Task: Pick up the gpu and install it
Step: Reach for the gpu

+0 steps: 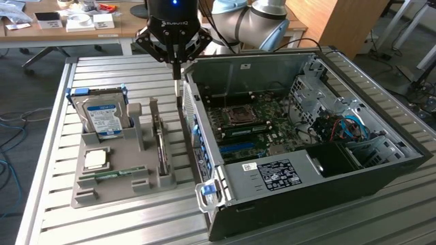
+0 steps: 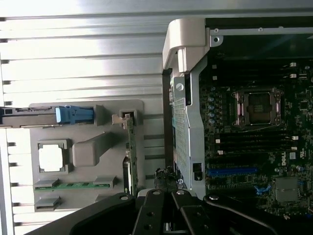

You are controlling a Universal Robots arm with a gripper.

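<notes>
Pickup is not yet begun; the gpu [image 1: 161,148] stands on edge in the tray [image 1: 116,190]; the jaws, closed and empty, hang above the tray's edge nearest the case [image 1: 286,204]; a grasp calls for opening them and lining up over the card's top edge.

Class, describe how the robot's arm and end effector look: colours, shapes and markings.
The arm is silver-grey tubing with light blue joint caps. The end effector is black, with white lettering, a blue light and pinned linkage bars.
</notes>
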